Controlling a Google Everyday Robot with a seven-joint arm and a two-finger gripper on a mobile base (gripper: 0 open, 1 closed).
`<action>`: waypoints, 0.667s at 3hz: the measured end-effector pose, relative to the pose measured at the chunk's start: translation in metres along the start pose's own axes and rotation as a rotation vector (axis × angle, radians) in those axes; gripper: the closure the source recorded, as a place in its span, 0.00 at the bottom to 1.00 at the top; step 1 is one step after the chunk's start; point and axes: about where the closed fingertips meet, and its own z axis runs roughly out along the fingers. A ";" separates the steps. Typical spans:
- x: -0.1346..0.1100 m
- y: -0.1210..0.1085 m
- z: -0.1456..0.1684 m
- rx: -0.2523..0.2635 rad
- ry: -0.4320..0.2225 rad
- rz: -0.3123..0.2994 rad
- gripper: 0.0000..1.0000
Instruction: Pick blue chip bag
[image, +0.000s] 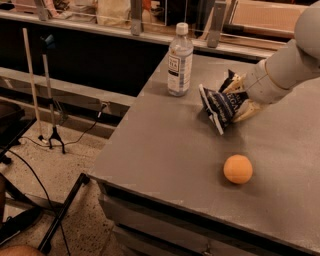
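The blue chip bag (220, 106) is a crumpled dark navy foil bag with white lettering, at the right middle of the grey table (165, 145). My gripper (239, 99) comes in from the right on a pale arm. Its cream fingers (248, 111) sit above and below the bag's right end and are shut on it. The bag is squeezed and tilted, with its white-edged seam pointing down-left, just above or barely touching the table.
A clear plastic bottle (179, 61) stands upright to the left of the bag, near the table's back. An orange ball (238, 169) lies in front of the bag. The table's left edge drops to the floor, where there are stands and cables (50, 135).
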 end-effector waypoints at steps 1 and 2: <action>-0.013 -0.024 -0.007 0.053 -0.049 0.024 0.84; -0.008 -0.044 -0.027 0.131 -0.095 0.101 1.00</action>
